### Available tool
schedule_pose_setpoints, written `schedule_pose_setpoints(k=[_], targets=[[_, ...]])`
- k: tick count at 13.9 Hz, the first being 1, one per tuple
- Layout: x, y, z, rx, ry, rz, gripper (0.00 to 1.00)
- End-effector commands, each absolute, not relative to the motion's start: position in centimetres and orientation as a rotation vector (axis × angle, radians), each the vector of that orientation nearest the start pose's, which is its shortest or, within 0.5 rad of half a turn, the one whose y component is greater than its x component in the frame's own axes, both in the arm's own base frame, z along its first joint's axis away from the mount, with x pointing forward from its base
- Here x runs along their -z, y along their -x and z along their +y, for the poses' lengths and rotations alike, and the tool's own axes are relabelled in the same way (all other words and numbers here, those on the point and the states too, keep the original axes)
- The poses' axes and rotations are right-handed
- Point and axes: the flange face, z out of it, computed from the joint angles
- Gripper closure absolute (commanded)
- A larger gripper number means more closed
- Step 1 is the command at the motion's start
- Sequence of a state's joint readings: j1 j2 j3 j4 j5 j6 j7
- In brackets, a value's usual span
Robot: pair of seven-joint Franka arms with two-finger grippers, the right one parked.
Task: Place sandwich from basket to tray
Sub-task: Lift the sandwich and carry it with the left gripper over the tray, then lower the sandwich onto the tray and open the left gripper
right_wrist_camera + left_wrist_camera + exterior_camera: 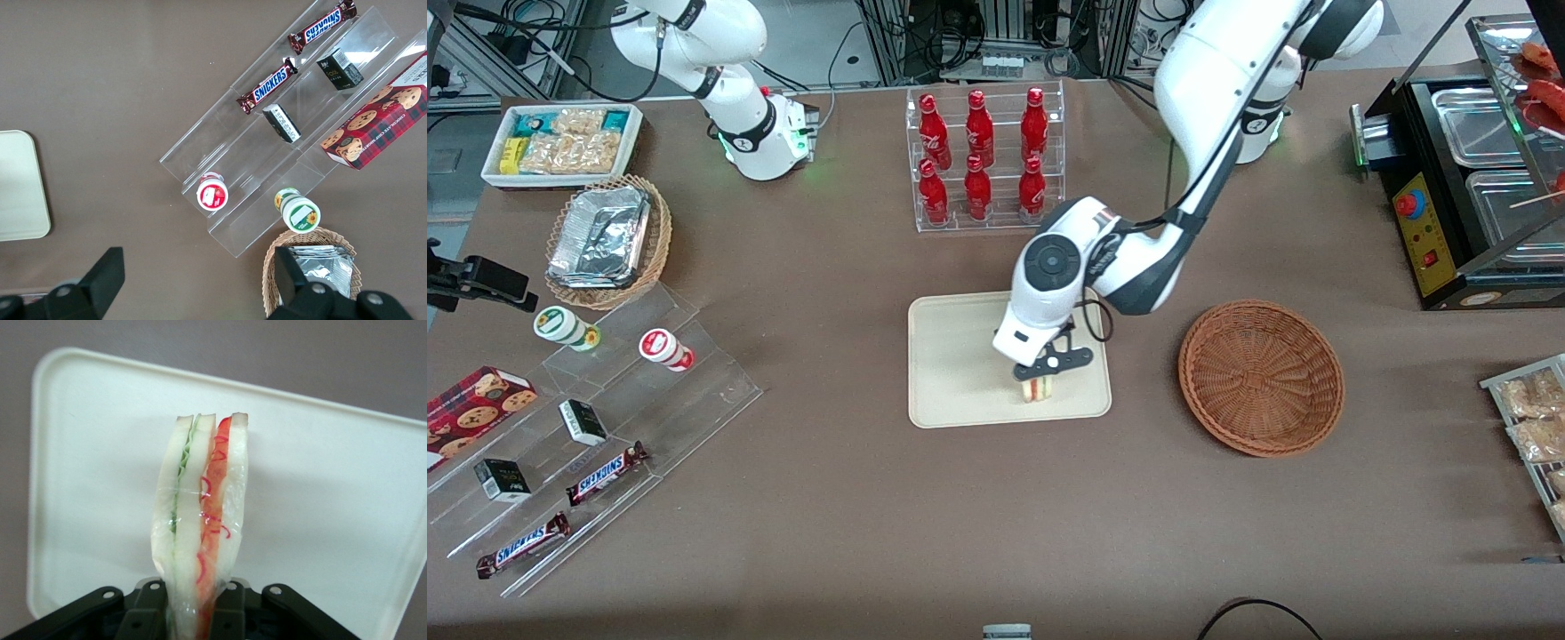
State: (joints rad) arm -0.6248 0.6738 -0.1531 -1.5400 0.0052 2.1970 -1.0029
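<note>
My left gripper (1039, 380) is shut on the sandwich (1036, 389), a wrapped wedge of white bread with green and red filling (200, 520). It holds the sandwich upright over the cream-beige tray (951, 364), at the part of the tray nearest the front camera and toward the basket. Both black fingers (148, 613) press the wedge's sides, and the tray (333, 493) fills the view under it. Whether the sandwich touches the tray, I cannot tell. The reddish-brown wicker basket (1261, 376) stands empty beside the tray, toward the working arm's end of the table.
A clear rack of red bottles (983, 158) stands farther from the front camera than the tray. A clear stepped shelf (596, 427) with candy bars and jars, a tan basket of foil containers (607, 240) and a white snack bin (562, 142) lie toward the parked arm's end.
</note>
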Motion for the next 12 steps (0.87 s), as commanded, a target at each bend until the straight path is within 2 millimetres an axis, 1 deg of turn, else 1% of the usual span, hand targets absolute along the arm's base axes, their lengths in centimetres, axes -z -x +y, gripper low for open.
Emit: schedule_pose_setpoints(k=[1,3,4,6,11,12], targets=[[-24.8,-50.7,-51.5,-0.128,3.130,-0.436,1.00],[-24.5,-50.2,-52.6,-0.152,3.103,-0.442,1.00],[-24.3,-49.9,-52.8,-0.149,3.087,-0.429,1.00],[-23.8,-49.7,-53.0,-0.121,3.062,-0.433,1.00],[-22.4,-49.9,-52.7,-0.097,3.046,-0.417,1.00],[-22.6,-50.1,-52.9,-0.091,3.050,-0.417,1.00]])
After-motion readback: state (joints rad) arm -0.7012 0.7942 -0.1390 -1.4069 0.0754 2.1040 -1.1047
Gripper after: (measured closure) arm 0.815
